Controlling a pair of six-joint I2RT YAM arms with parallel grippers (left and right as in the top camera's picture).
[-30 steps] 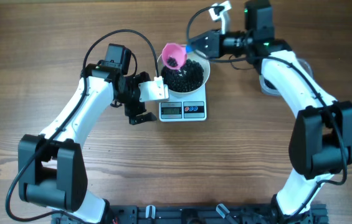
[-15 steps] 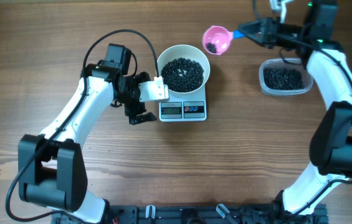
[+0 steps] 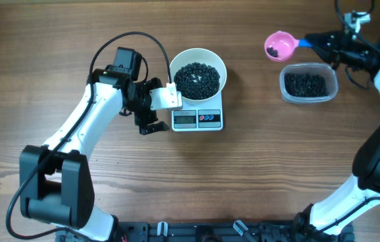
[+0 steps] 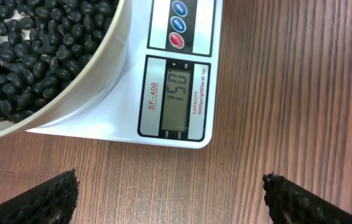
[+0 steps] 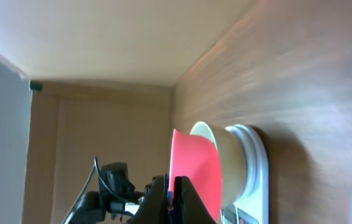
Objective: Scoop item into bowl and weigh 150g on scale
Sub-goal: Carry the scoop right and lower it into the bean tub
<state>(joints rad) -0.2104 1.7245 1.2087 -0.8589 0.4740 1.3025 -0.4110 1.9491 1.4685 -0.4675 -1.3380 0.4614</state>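
The table is a brown wooden surface with its grain running from the left edge to the right edge. Two things stand directly on it. The scale, white and rectangular, lies flat a little left of the middle and in the far half, with its display and buttons facing the near edge. The tub, clear plastic with rounded corners, stands well apart from the scale, toward the far right corner.
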